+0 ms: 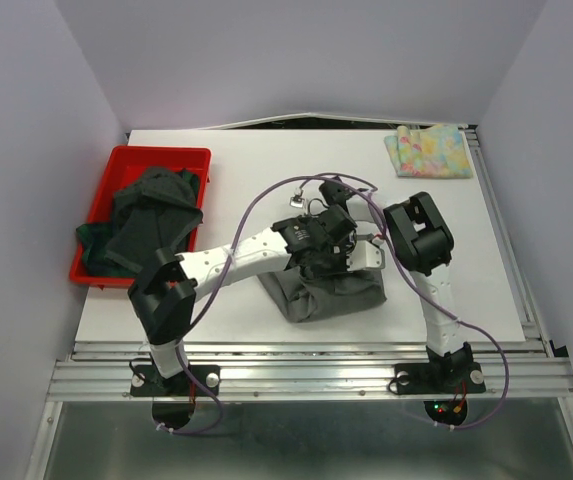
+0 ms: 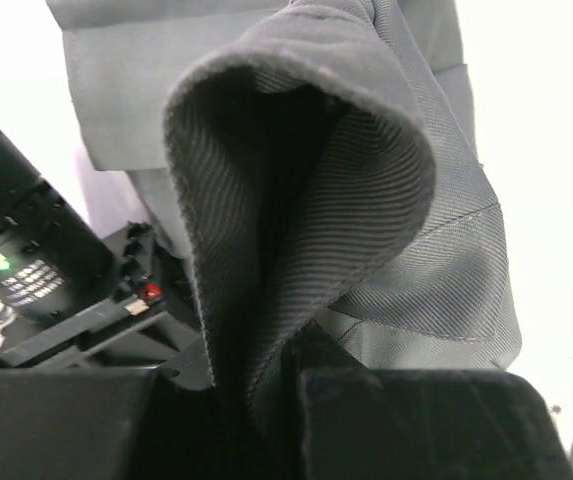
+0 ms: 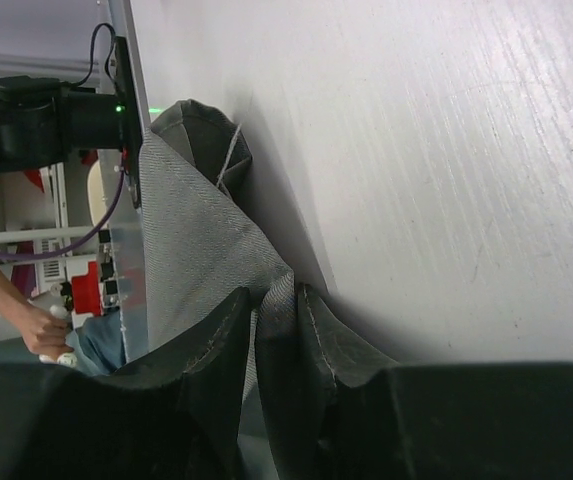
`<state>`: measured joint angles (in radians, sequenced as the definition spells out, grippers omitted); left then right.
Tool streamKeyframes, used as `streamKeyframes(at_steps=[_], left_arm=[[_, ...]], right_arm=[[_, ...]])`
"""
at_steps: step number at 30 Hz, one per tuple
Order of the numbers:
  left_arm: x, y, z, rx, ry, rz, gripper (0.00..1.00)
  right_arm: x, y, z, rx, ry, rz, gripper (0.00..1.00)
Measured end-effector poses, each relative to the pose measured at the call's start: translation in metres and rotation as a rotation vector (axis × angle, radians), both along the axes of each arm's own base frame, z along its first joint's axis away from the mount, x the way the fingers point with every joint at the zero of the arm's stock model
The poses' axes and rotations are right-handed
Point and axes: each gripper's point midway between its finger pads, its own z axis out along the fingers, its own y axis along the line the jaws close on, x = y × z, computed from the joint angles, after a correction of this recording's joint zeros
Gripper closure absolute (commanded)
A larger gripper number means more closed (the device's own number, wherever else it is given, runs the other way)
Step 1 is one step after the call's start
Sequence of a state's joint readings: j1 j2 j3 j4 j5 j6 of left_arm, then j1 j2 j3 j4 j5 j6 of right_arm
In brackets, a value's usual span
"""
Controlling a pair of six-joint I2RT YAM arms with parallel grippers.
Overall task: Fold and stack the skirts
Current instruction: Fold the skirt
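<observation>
Grey skirt lay bunched on the tabletop, near its front edge at centre, with both arms reaching in over it. Left end effector was nearly closed, its fingers pinching a doubled fold of the grey cloth that rose in a loop above them. Right end effector was likewise narrowed onto a thin edge of the same skirt, low against the tabletop. Pastel floral skirt sat folded at the far right corner, well apart. Dark skirts were heaped in the red bin at the left edge.
</observation>
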<state>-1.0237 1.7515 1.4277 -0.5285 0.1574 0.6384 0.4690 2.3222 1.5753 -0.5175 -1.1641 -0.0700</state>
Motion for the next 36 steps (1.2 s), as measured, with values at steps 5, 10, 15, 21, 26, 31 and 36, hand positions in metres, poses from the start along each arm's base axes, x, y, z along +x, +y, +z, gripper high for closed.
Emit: streamKeyframes(at_steps=[5,10,15,21,26,31,36], left_arm=[[0.012,0.0,-0.01,-0.002,-0.066,0.014,1.0],[0.023,0.005,-0.024,0.022,-0.124,0.042,0.89],[0.036,0.003,-0.034,0.022,-0.183,0.073,0.63],[0.047,0.002,-0.033,0.014,-0.256,0.105,0.35],[0.049,0.014,-0.021,0.019,-0.3,0.133,0.17],[0.058,0.037,0.01,0.006,-0.372,0.214,0.17],[0.068,0.058,0.041,-0.023,-0.456,0.296,0.17]], right_arm=[[-0.001,0.001,0.0,-0.001,0.004,0.002,0.68],[-0.002,0.001,0.0,-0.001,0.011,0.001,0.68],[-0.003,0.002,0.0,0.002,0.023,0.001,0.67],[-0.004,0.002,0.0,0.006,0.039,0.002,0.67],[-0.004,0.004,0.0,0.004,0.047,0.004,0.66],[-0.005,0.012,-0.001,0.004,0.056,0.019,0.65],[-0.007,0.02,0.001,0.006,0.051,0.036,0.62]])
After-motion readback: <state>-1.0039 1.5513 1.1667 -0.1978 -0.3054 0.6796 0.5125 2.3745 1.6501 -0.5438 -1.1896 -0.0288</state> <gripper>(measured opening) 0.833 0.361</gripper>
